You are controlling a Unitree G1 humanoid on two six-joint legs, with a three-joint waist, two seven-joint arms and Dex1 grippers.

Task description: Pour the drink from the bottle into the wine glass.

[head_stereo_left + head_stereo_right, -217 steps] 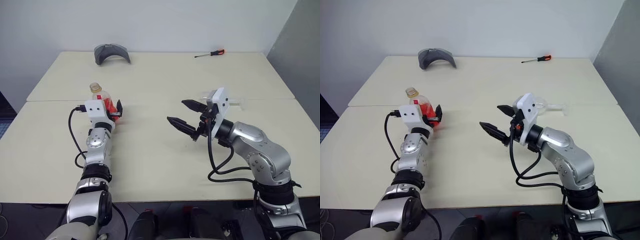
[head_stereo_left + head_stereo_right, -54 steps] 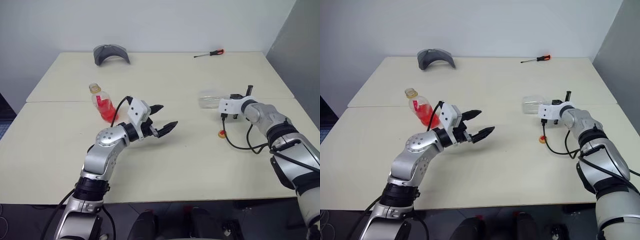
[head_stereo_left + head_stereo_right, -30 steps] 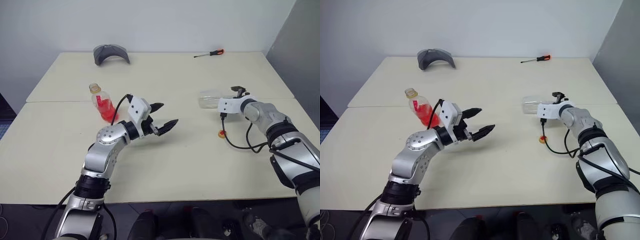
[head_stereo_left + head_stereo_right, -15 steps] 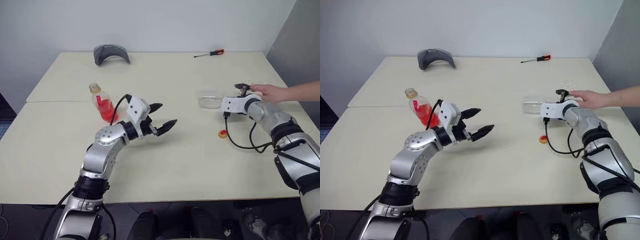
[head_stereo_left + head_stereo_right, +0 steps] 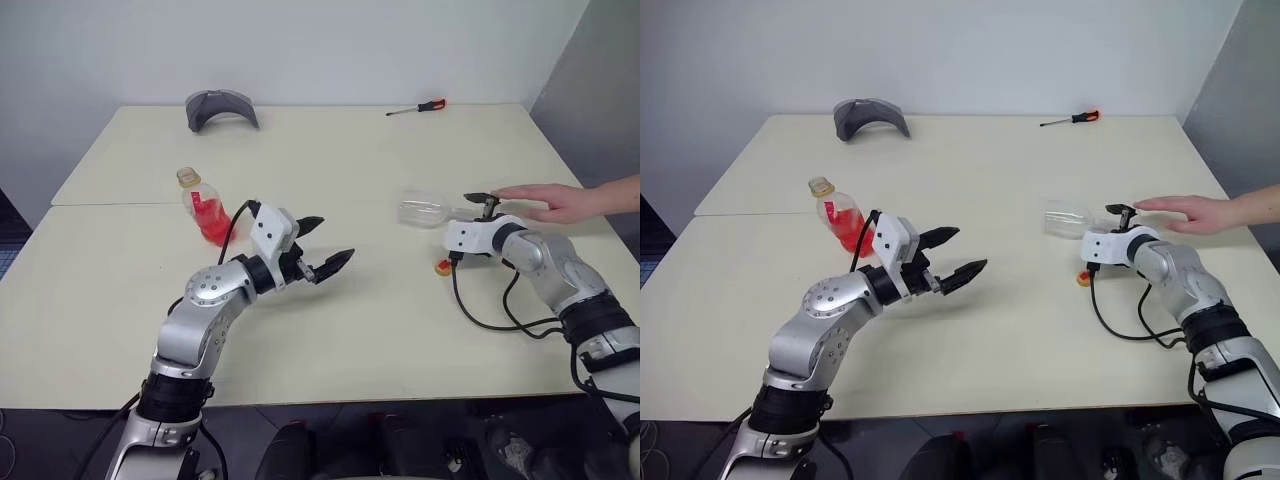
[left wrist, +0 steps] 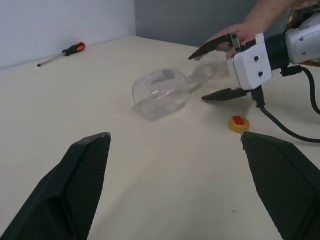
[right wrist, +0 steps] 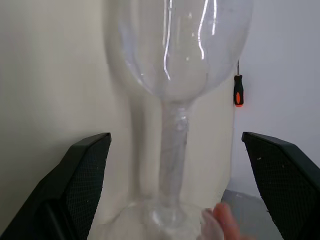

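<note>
Clear and on its side, the wine glass lies on the cream worktop, its stem between the spread fingers of the right pincer; a person's hand rests just beyond. Left pincer hangs wide open, empty, near the uncapped bottle standing with red drink; its cap lies near the right pincer.

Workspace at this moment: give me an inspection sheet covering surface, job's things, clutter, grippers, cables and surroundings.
Surface: cream table, seam across it.
Job's things: bottle upright and uncapped, red drink inside; its cap lies on the table; wine glass on its side.
Clutter: screwdriver and grey curved piece at the far edge.
Grippers: left gripper open, empty, above the table; right gripper open, jaws astride the glass stem.
Cables: black cable from the right wrist.
Surroundings: a person's hand at the glass foot; white wall behind.
</note>
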